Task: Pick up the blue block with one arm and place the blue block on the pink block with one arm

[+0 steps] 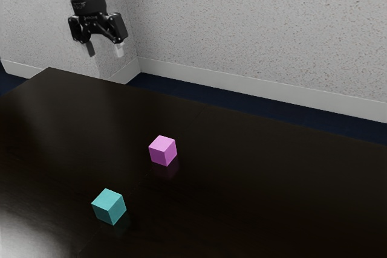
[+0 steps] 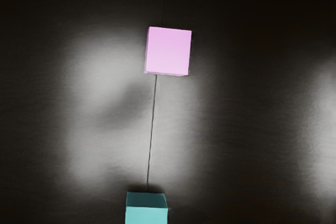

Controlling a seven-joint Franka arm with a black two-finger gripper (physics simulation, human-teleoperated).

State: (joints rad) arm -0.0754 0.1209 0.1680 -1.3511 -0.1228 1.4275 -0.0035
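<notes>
A teal-blue block [image 1: 109,205] rests on the dark table near its front, toward the exterior view's left. The pink block [image 1: 162,150] stands a short way behind it and to its right, apart from it. My gripper [image 1: 104,49] hangs high above the table's far left corner, open, with nothing between its fingers. From the hand camera, the pink block [image 2: 168,50] and the blue block [image 2: 147,209] lie far below, joined by a thin seam line in the tabletop.
The glossy dark table [image 1: 254,185] stretches wide to the exterior view's right. A speckled wall with a white baseboard [image 1: 260,86] runs behind it.
</notes>
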